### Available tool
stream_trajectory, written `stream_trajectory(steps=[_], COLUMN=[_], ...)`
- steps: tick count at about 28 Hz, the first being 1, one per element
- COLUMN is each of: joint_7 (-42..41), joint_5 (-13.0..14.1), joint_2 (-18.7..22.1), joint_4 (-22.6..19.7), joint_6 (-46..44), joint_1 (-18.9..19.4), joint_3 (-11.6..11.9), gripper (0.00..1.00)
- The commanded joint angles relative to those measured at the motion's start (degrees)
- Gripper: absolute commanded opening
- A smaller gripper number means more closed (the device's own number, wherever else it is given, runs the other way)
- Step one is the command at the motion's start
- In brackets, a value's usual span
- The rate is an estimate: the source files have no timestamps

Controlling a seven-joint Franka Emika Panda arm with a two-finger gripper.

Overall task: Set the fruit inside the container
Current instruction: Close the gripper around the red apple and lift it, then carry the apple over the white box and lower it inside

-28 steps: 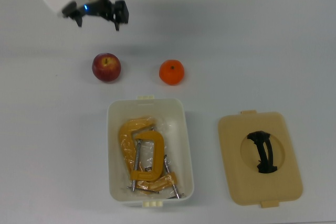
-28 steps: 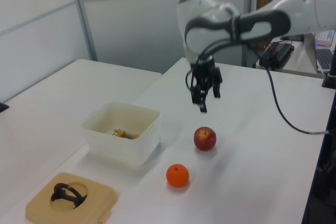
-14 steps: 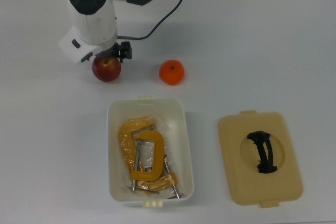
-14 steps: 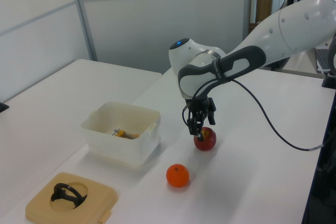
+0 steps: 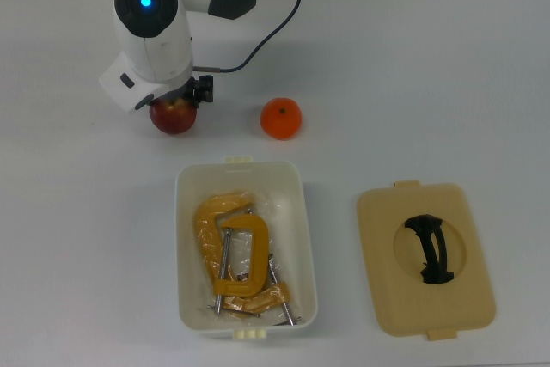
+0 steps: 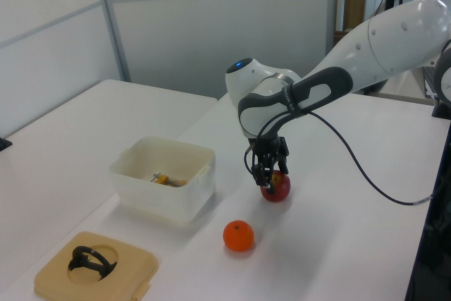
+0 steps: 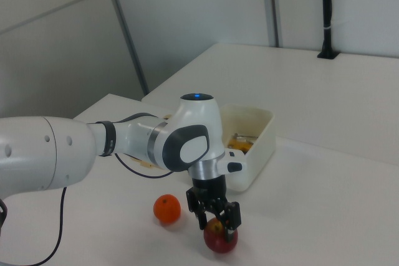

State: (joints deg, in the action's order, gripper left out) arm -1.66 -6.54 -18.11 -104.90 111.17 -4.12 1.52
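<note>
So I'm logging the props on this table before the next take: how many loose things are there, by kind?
Fruit: 2, a dark red apple under the gripper and a bright orange.
White plastic tub: 1.
Flat tan lid with black handle: 1.
Yellow C-clamps in the tub: at least 1; more overlap.
Total: at least 5.

A clamp (image 5: 232,251) is filling much of the tub (image 5: 303,212). Bare table (image 5: 430,83) is lying between the orange (image 5: 281,118) and the tub.
</note>
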Motion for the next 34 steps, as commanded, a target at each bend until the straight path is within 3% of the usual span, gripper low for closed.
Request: stream_trajectory(steps=[1, 7, 11, 13, 17, 24, 28, 32, 34], joint_7=[-0.9, -2.7, -5.0, -4.8, -4.8, -2.9, -1.6, 1.7, 3.8], joint_5=[-0.8, -0.8, -0.8, -0.8, -0.6, -0.1, 0.1, 0.2, 0.3], joint_2=[-0.2, 3.9, 5.8, 5.3, 5.1, 1.2, -0.8, -2.6, -3.1], joint_4=[-0.1, 1.2, 7.1, 12.8, 16.5, 18.7, 18.7, 18.5, 18.5], joint_6=[0.9, -0.9, -5.9, -8.0, -7.3, 10.3, 17.5, 24.1, 24.5], joint_1=[0.3, -0.1, -0.1, 0.3, 1.0, 4.5, 5.4, 6.7, 7.1], joint_3=[0.2, 0.6, 0.7, 0.4, 0.2, 0.1, 0.0, 0.0, 0.0], gripper=[0.45, 0.42, 0.43, 0.44, 0.45, 0.46, 0.58, 0.62, 0.85])
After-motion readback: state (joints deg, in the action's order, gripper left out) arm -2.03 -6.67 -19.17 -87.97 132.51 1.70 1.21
